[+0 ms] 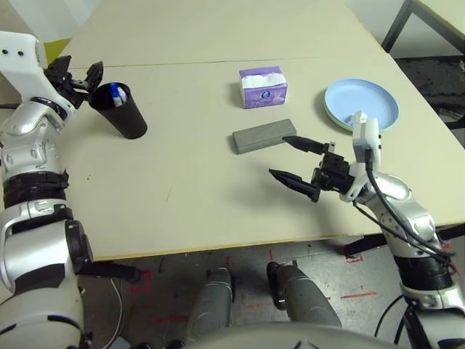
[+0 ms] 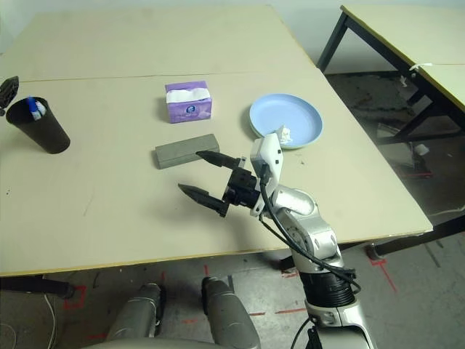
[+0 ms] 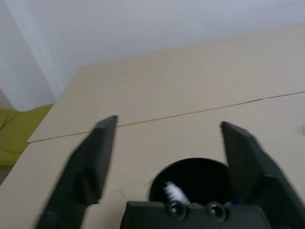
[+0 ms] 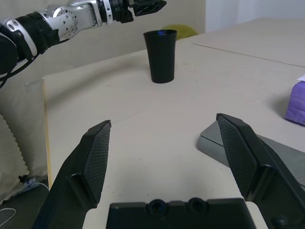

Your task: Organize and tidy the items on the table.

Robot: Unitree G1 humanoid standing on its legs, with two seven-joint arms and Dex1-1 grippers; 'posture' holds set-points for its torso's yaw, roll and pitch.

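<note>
From the head camera I have the table [image 1: 182, 182] in front of me. My left gripper [image 1: 76, 76] hangs just above the rim of the black cup [image 1: 120, 113], fingers spread and pinching nothing. The cup stands upright near the table's left side, with a white marker [image 1: 118, 93] with a blue end down inside it. The grey glasses case [image 1: 263, 136] lies flat mid-table, its long axis running left to right and slightly tilted. The purple tissue pack [image 1: 263, 86] sits just beyond it. The blue plate [image 2: 287, 120] rests on a green one at the right, a paper wad [image 2: 283, 133] on its near rim.

On the left wrist camera, the cup's [image 3: 195, 179] open mouth sits between the spread fingers.

On the right wrist camera, my right gripper [image 4: 169, 157] is spread and empty, pointing leftward across the table, the case's [image 4: 267, 150] end just beside one finger.
</note>
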